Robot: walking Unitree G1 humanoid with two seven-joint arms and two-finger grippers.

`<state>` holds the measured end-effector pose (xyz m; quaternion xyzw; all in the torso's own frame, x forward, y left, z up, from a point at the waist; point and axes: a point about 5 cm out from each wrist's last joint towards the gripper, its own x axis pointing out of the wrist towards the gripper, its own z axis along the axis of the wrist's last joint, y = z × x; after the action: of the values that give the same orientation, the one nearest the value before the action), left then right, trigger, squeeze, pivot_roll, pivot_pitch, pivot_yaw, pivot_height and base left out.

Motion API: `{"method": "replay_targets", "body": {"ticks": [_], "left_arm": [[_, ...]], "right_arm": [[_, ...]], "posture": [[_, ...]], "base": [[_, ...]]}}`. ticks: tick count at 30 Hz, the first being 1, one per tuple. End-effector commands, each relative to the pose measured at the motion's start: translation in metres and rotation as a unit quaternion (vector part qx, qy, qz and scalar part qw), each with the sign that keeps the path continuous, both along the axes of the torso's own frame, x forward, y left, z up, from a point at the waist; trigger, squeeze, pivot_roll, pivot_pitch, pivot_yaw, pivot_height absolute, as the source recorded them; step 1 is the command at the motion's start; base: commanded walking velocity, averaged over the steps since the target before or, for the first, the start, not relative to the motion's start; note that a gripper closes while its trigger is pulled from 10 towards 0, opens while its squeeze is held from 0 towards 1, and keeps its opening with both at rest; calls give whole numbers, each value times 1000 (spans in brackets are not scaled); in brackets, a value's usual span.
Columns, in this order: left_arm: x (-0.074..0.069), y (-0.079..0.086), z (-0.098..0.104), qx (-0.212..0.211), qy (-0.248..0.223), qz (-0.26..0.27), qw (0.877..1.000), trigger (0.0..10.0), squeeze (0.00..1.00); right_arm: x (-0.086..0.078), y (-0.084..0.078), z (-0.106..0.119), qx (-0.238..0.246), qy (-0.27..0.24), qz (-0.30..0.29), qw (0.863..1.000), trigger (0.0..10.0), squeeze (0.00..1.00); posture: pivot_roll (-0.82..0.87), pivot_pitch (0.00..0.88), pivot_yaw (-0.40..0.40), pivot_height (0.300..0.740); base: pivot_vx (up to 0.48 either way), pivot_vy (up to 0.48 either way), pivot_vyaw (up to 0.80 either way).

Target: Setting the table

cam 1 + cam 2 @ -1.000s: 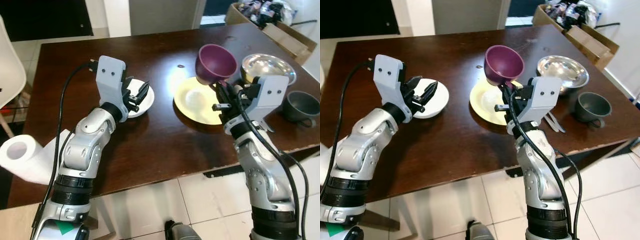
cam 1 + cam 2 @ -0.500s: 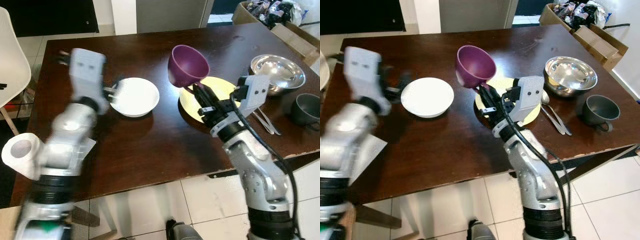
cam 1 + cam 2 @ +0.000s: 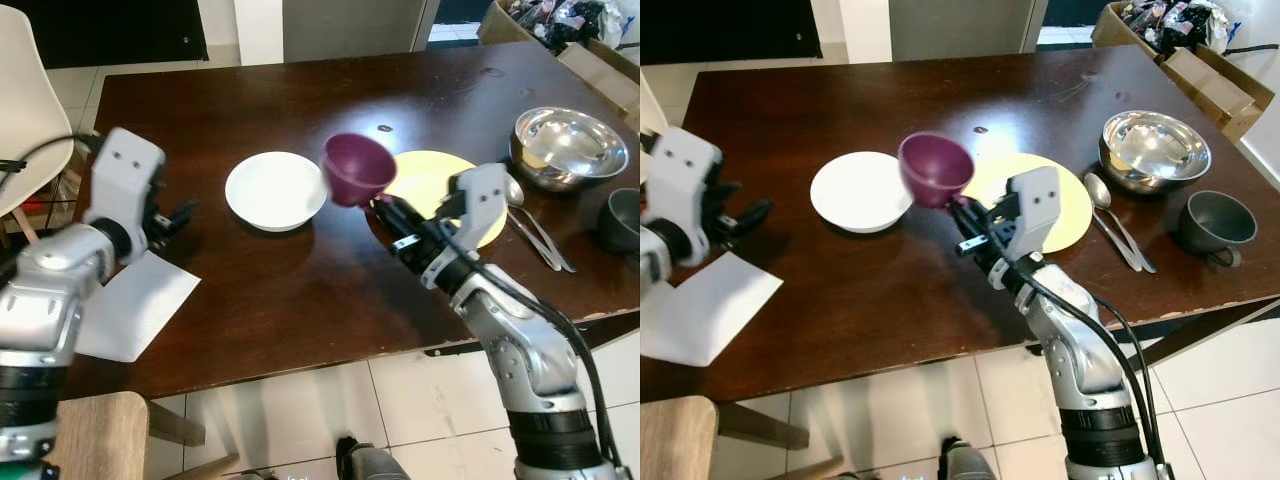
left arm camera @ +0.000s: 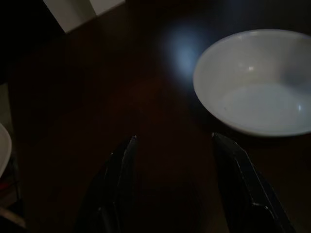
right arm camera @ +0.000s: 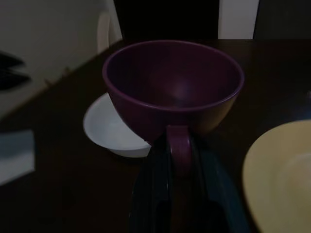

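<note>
Right gripper point(image 3: 385, 205) is clamped on the handle of a purple cup point(image 3: 356, 168), holding it tilted above the dark table point(image 3: 300, 290) between a white bowl point(image 3: 273, 189) and a yellow plate point(image 3: 440, 180). The handle shows between its fingers. Left gripper point(image 4: 175, 145), fingers apart, hovers near the bowl.

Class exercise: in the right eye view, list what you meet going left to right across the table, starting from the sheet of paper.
White paper → left claw → white bowl → purple cup held by the right claw → yellow plate → spoons → steel bowl → grey cup.
</note>
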<state>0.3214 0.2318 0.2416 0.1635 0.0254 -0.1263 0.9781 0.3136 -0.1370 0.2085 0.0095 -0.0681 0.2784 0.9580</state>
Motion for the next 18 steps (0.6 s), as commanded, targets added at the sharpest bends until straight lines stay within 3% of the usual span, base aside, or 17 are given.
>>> {"method": "replay_targets", "body": {"ticks": [1, 5, 6, 12, 16, 18], "left_arm": [[-3, 0, 3, -10, 0, -5, 1000, 10000, 0], [-4, -12, 5, -18, 5, -31, 999, 10000, 0], [-1, -24, 9, -22, 0, -54, 998, 10000, 0], [6, -38, 19, -34, -12, -81, 996, 10000, 0], [10, -47, 23, -39, -21, -96, 994, 10000, 0], [12, -51, 26, -43, -25, -101, 994, 10000, 0]], "right_arm": [[4, -11, 1, -21, -6, -28, 999, 10000, 0], [5, -23, -1, -34, -7, -44, 998, 10000, 0], [-1, -22, -3, -34, -7, -31, 999, 10000, 0], [-13, -16, -10, -34, -4, -11, 999, 10000, 0], [-11, -19, -10, -29, -8, -22, 999, 10000, 0], [-2, -24, -7, -25, -14, -32, 999, 10000, 0]], "posture": [[-54, 143, 63, 740], [-53, 148, 74, 740], [-55, 148, 79, 740], [-67, 145, 93, 740], [-67, 142, 99, 740], [-65, 142, 101, 740]], "base": [[0, 0, 0], [0, 0, 0], [0, 0, 0], [0, 0, 0], [0, 0, 0], [0, 0, 0]]}}
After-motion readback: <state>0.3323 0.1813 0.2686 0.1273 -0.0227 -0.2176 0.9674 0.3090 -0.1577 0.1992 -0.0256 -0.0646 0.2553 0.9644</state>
